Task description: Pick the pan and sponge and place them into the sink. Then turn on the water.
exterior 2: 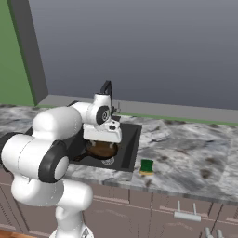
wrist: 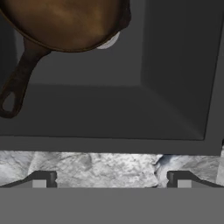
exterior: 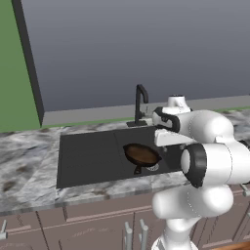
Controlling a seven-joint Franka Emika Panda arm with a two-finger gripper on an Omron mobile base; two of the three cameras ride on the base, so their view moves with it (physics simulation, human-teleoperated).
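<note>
Pan is already in the sink, centre of the left base view, sitting over the round drain, handle toward the front rim. Hand view has it in the upper left, handle running down the left edge.

Sponge is not in yet: on the marbled table just beside the sink's right front corner, lower centre of the right base view, green face up.

Gripper has its jaws wide apart and nothing between them; it sits over the sink's front rim, looking down at the basin wall and a strip of table.

Step in hand, my read: go get the sponge.
- Lift clear of the rim first, then traverse right, so the fingers don't clip the sink edge.
- Come straight down, jaws across the short side. It's a small block and likely soft, so close gently and centred.
- Drop it in the free basin space beside the pan, not on it.

Faucet is at the back edge of the sink, upper centre, no stream visible. Table is grey-white marble over brown cabinet fronts; grey back wall, green wall at far left.
</note>
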